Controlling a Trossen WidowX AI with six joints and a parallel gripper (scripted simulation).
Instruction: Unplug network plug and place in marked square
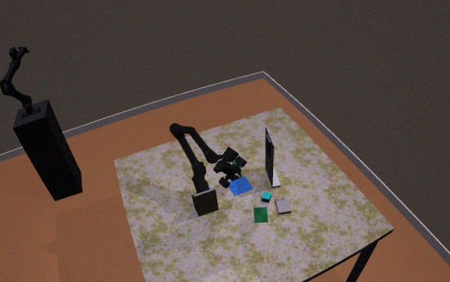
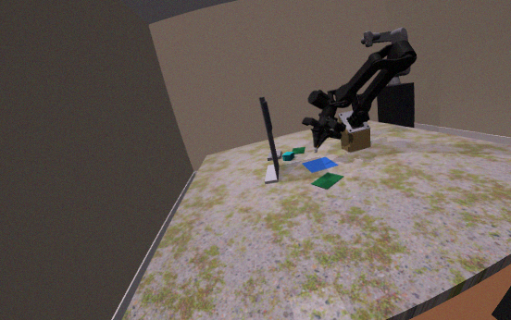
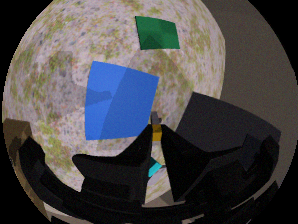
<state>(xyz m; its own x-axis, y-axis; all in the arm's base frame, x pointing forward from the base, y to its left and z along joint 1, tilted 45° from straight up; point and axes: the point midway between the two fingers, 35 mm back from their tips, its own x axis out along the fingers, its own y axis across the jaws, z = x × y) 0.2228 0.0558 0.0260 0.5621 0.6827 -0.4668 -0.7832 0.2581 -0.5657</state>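
My gripper [image 1: 238,175] [image 2: 317,145] [image 3: 156,128] is shut on the plug and points down. The plug [image 2: 316,150] [image 3: 155,118] is small, grey and orange, clear of the panel, and hangs a little above the table near the blue square's edge. The blue square [image 1: 241,186] [image 2: 319,165] [image 3: 120,100] lies flat on the table, partly under shadow. The upright dark panel [image 1: 269,156] [image 2: 268,134] [image 3: 227,120] stands on a pale foot. Its socket is not clear in these views. The plug's tab is too small to make out.
Two green squares lie flat: one [image 1: 261,214] [image 2: 299,150] beyond the cyan block [image 1: 266,197] [image 2: 288,156] [image 3: 154,169], another [image 2: 328,180] [image 3: 158,34] on the blue square's other side. A grey flat box [image 1: 283,205] lies near the cyan block. Another arm stands on a black pedestal [image 1: 50,155] away from the table.
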